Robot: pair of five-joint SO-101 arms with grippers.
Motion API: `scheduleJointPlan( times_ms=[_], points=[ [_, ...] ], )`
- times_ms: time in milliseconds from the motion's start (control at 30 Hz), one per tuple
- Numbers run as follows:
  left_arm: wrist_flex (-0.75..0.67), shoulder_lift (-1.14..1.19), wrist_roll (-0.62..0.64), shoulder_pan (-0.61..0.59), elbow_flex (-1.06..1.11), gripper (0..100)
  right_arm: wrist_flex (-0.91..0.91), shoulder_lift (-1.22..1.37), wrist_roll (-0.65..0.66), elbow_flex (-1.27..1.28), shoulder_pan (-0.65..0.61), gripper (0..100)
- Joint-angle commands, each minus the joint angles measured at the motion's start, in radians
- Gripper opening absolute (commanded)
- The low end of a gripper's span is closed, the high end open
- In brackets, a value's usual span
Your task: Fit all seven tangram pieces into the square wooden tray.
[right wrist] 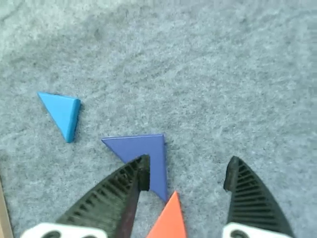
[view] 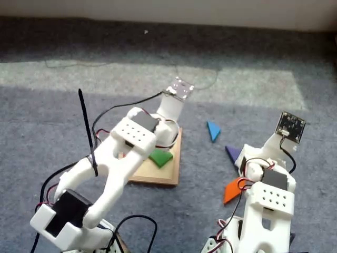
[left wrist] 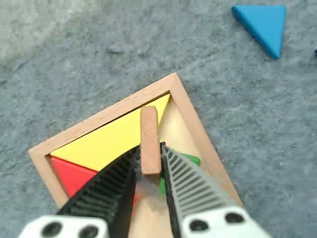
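Left gripper (left wrist: 149,151) is clamped on a plain unpainted wood piece (left wrist: 149,124), held on edge over the square wooden tray (left wrist: 195,126). The tray has a light wood rim and sits on fuzzy grey carpet (right wrist: 223,74). Inside: smooth yellow triangle (left wrist: 109,141), red triangle (left wrist: 72,176), green piece (left wrist: 190,159). Right gripper (right wrist: 188,168) has ribbed black jaws apart, above the purple triangle (right wrist: 143,148) and the orange piece (right wrist: 168,223) tip. Light blue triangle (right wrist: 62,111) lies near them on the carpet.

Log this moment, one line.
left gripper shut on wooden piece over tray | in tray: yellow piece, red piece, green piece | right gripper open near purple triangle | loose: blue triangle, orange piece
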Motion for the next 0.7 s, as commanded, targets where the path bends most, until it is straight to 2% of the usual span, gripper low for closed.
scheduleJointPlan(
  times_ms=[0,167,400,567,667],
  points=[
    [-0.077,0.039,0.012,0.058,0.002,0,-0.048,-0.022,0.003,-0.008,0.013,23.9],
    [-0.103,0.165,0.012,0.058,-0.03,0,-0.048,-0.022,0.003,-0.008,0.01,23.9],
    [-0.092,0.177,0.012,0.062,-0.053,1,-0.048,-0.022,0.003,-0.008,0.007,23.9],
    [-0.092,0.179,0.015,0.056,-0.053,13,-0.048,-0.022,0.003,-0.008,0.007,23.9],
    [-0.091,0.176,0.015,0.054,-0.053,14,-0.048,-0.022,0.005,-0.008,0.007,23.9]
  ],
)
